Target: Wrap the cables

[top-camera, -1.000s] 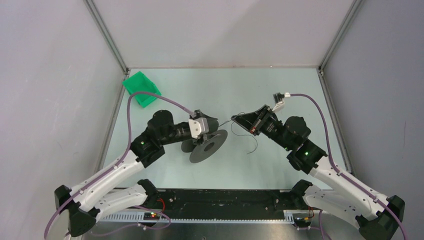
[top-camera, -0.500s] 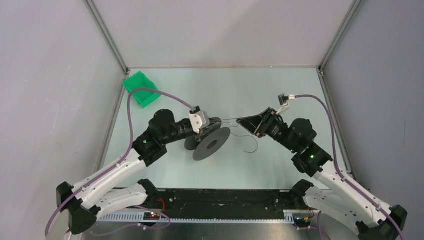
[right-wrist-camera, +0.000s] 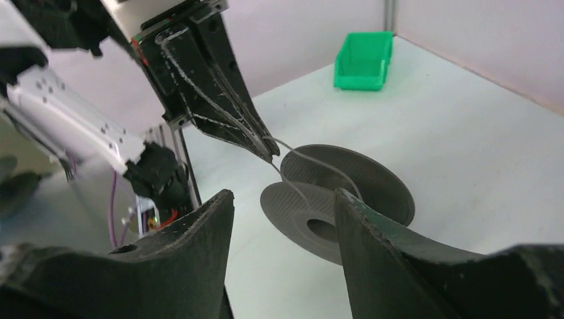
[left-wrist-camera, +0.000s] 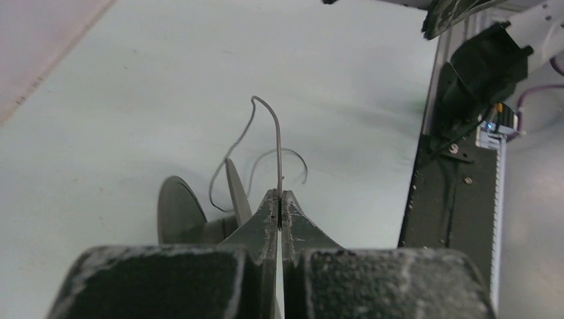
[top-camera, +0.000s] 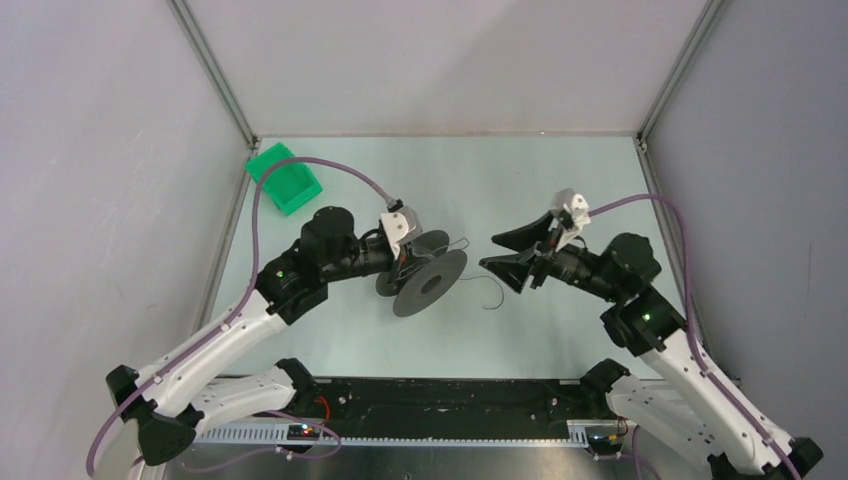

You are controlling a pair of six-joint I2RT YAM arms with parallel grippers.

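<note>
Cable (left-wrist-camera: 278,143) this thin is light, soft and bendy. I think it could slip or kink, so the best place to hold it is close to the spool (top-camera: 432,284). The left gripper (left-wrist-camera: 280,201) is squeezed tight on the cable, just above the spool. In the top view the loose end curls on the table at 4 o'clock from the spool. The right gripper (top-camera: 490,252) is near it, spread wide and holding nothing.
</note>
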